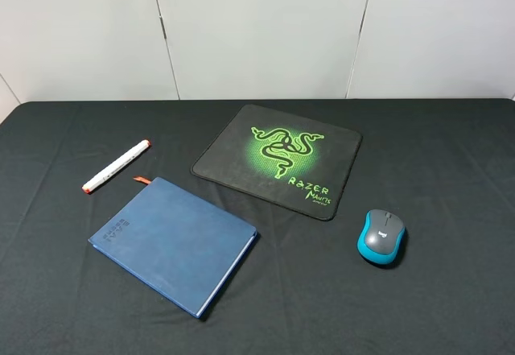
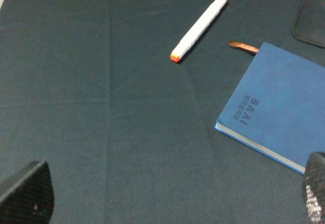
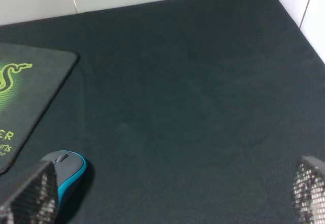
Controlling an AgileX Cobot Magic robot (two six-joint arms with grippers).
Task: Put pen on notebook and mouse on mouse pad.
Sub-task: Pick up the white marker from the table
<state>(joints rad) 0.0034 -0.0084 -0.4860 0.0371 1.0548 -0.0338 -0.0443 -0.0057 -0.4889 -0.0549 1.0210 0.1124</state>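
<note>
The white pen (image 1: 117, 166) with orange-red tips lies on the black table, left of the mouse pad and just beyond the dark blue notebook (image 1: 174, 242). The grey and teal mouse (image 1: 382, 236) rests on the table to the right of the black Razer mouse pad (image 1: 278, 160), close to its near right corner. Neither arm shows in the high view. In the left wrist view the pen (image 2: 198, 27) and notebook (image 2: 279, 107) lie ahead of my left gripper (image 2: 170, 203), which is open and empty. My right gripper (image 3: 170, 203) is open, with the mouse (image 3: 68, 170) beside one fingertip (image 3: 28, 196).
A black cloth covers the whole table (image 1: 451, 146). White wall panels (image 1: 257, 25) stand behind its far edge. The notebook's orange ribbon (image 1: 142, 179) sticks out toward the pen.
</note>
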